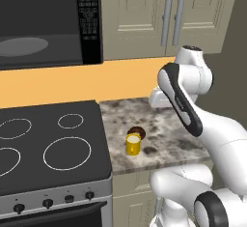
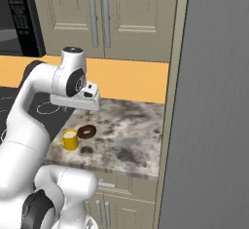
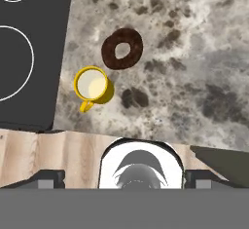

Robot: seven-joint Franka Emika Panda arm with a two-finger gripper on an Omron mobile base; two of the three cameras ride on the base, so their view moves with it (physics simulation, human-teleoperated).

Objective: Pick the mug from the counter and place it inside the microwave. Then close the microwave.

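Note:
The yellow mug (image 1: 133, 144) stands upright on the speckled counter (image 1: 169, 120) near its front left corner, close to the stove edge. Seen from the hand, the mug (image 3: 92, 85) shows its cream inside, with the handle pointing toward the counter's front edge. My gripper (image 3: 124, 178) hangs well above the counter, its two fingertips (image 3: 46, 178) spread wide, open and holding nothing. Its white hand (image 2: 75, 100) sits behind and above the mug (image 2: 70, 139). The black microwave (image 1: 88, 18) is at upper left, its dark inside and grey turntable (image 1: 21, 46) in sight.
A dark brown ring-shaped object (image 3: 122, 48) lies on the counter just behind the mug. The black stovetop (image 1: 48, 148) with white rings adjoins the counter on the left. A tall grey panel (image 2: 214, 101) bounds the counter on the right. Beige cabinets (image 1: 169, 13) hang behind.

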